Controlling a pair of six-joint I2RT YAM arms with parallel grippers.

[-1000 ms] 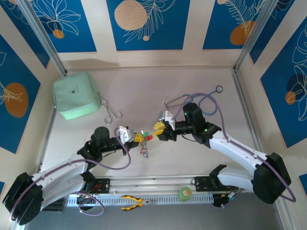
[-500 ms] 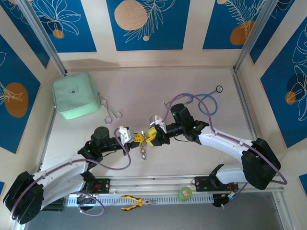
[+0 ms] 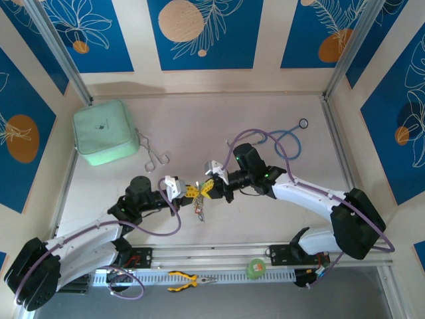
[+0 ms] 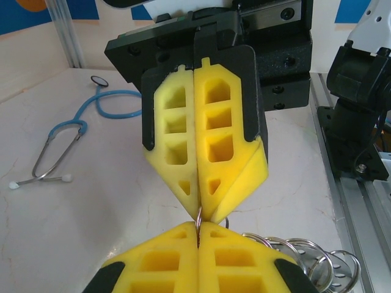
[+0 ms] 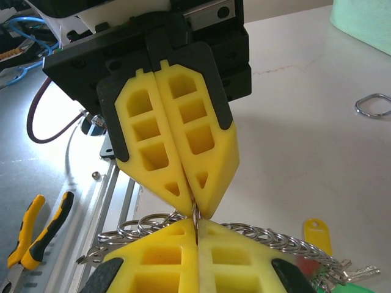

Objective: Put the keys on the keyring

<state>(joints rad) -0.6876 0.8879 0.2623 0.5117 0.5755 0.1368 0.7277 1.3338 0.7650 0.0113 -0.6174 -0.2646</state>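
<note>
My two grippers meet tip to tip over the middle of the table. The left gripper is shut on a thin silvery ring of the keyring. From the opposite side, the right gripper is shut on the same ring. The keyring is a chain of small rings that curves away on both sides of the fingers. The keys hang below the grippers; a yellow tag and silvery key blades hang there too.
A blue stethoscope lies at the back right. Metal forceps and a mint-green pouch are at the back left. Yellow-handled pliers and a green tape roll rest on the front rail.
The right gripper has swung left from a few centimetres away and now touches the left gripper's tips, shut on the ring. The left arm has held still.
</note>
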